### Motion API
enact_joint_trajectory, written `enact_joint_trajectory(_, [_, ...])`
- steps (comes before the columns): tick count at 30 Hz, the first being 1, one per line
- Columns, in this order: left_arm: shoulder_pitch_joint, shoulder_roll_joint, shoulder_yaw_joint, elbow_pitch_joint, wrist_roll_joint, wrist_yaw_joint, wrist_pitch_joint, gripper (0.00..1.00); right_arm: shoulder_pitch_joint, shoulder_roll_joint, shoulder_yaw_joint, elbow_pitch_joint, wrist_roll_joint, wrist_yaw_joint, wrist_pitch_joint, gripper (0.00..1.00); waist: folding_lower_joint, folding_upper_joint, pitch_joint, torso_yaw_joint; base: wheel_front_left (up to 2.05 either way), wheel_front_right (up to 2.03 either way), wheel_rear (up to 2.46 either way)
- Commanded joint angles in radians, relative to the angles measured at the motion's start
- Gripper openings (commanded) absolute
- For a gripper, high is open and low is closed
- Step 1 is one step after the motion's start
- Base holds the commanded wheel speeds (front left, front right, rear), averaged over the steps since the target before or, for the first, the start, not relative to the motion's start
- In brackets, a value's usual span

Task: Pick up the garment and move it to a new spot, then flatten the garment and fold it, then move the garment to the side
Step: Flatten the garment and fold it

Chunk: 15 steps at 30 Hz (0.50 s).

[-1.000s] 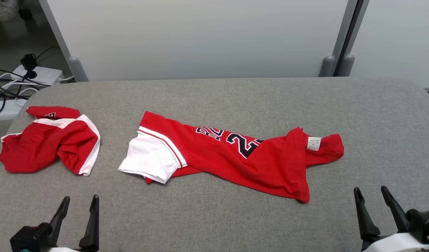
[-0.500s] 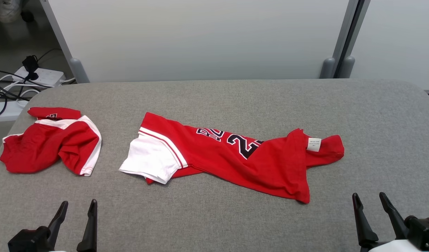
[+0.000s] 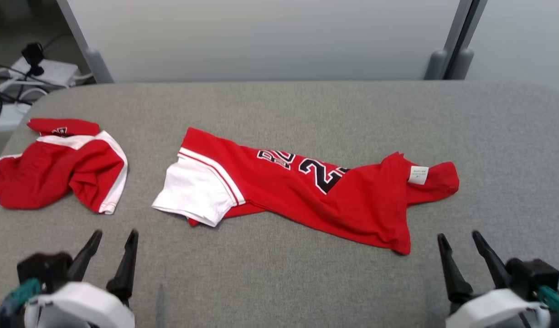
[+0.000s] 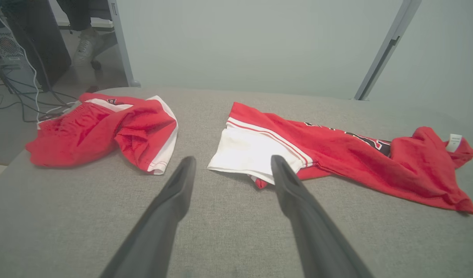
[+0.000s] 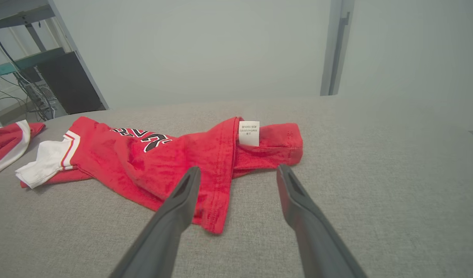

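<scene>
The garment point(image 3: 307, 196) is a red jersey with a white sleeve, black numbers and a white tag. It lies crumpled across the middle of the grey table point(image 3: 279, 109), white sleeve to the left. My left gripper point(image 3: 115, 233) hovers open near the front edge, short of the sleeve, with nothing between its fingers. In the left wrist view the garment point(image 4: 337, 154) lies just beyond my left gripper point(image 4: 232, 158). My right gripper point(image 3: 458, 235) is open and empty near the jersey's right corner. In the right wrist view the garment point(image 5: 144, 162) is close ahead of my right gripper point(image 5: 238, 168).
A second red-and-white piece of clothing point(image 3: 56, 168) lies bunched at the table's left end. Cables and a power strip point(image 3: 42, 70) sit on the floor beyond the left corner. A pale partition wall point(image 3: 261, 36) stands behind the table.
The head camera has tilted, shifting the whole picture upward, and more of both wrists shows. Both pieces of clothing lie as before. Both grippers remain open.
</scene>
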Motion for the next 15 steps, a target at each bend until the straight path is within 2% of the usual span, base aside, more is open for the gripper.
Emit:
enact_joint_trajectory(1, [-0.109,0.039,0.037,0.006,-0.017,-0.025,0.025,1.00,-0.069,-0.017,0.044,-0.015,-0.005,0.005,0.005,1.00,0.0000,0.0000,0.057,0.002,0.00,0.00,0.00])
enact_joint_trajectory(7, [-0.286,0.000,0.028,0.120,-0.085,-0.120,0.106,1.00,-0.162,-0.018,0.090,0.042,-0.009,0.005,0.017,1.00,0.0000,0.0000,0.171,0.012,0.00,0.00,0.00])
enact_joint_trajectory(15, [-0.453,-0.068,-0.010,0.360,-0.106,-0.228,0.130,1.00,-0.228,-0.005,0.137,0.142,-0.013,0.005,0.002,1.00,0.0000,0.0000,0.261,0.001,0.00,0.00,0.00])
